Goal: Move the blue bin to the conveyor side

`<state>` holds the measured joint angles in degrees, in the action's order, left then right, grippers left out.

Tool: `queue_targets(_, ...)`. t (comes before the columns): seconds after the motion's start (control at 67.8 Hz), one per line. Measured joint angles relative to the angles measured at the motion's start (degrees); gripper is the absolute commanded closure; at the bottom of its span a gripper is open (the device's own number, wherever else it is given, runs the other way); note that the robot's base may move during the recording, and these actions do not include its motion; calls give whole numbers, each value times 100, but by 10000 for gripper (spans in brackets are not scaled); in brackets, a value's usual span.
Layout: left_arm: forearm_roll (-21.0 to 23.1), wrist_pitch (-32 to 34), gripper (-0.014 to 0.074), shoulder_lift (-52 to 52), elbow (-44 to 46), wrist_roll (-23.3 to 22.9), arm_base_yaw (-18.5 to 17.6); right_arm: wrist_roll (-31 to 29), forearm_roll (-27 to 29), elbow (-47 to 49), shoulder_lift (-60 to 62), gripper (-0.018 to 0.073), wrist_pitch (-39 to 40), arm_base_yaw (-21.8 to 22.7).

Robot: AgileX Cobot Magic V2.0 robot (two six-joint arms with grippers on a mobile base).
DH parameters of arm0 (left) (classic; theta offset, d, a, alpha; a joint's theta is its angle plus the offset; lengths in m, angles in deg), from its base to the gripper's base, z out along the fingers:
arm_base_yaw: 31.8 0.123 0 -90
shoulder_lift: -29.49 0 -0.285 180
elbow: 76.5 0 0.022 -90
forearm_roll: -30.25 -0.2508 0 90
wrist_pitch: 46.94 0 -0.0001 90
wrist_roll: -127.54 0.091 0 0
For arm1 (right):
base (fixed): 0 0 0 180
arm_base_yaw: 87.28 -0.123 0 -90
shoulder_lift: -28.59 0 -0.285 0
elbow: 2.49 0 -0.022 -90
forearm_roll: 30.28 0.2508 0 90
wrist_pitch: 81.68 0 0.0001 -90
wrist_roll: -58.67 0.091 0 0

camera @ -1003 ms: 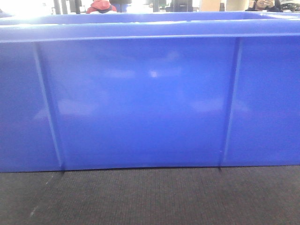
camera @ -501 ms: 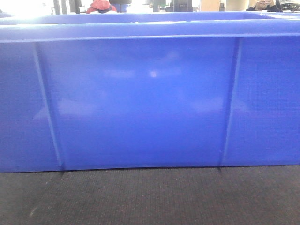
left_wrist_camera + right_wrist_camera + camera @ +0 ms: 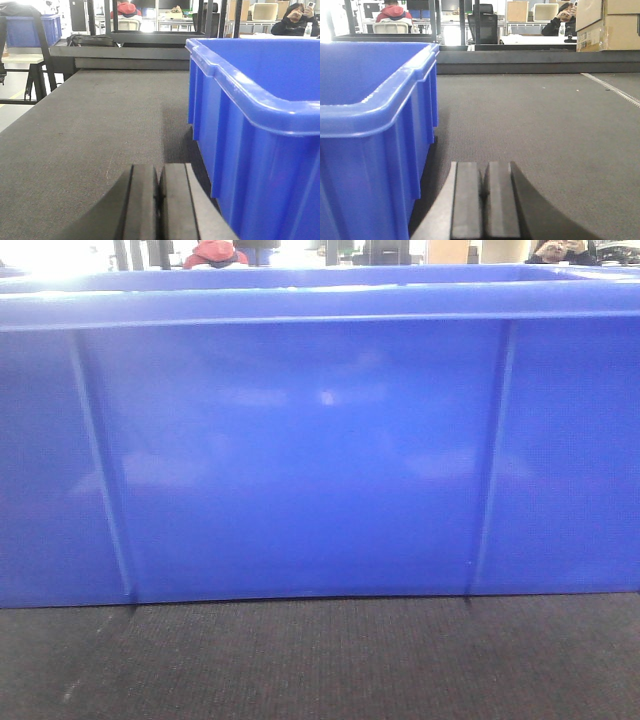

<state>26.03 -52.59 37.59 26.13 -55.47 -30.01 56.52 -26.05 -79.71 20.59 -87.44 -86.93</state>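
While the blue bin (image 3: pixel 250 130) sits on the dark belt (image 3: pixel 100 130), both grippers flank it. Left gripper (image 3: pixel 159 200) and right gripper (image 3: pixel 484 200) are pinched closed, holding nothing.

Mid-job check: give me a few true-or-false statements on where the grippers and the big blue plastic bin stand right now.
1. The glossy blue plastic bin sits on the dark woven belt surface. True.
2. The left gripper is clamped on the bin's rim. False: it is shut on nothing, beside the bin wall.
3. The right gripper is shut. True.
4. The right gripper is inside the bin. False: it is outside, low over the belt.
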Motion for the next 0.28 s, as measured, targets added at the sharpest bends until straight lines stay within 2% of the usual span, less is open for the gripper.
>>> queue_targets(0.28,0,0,615,0,0,0,0,12,0,0,0,637,0,0)
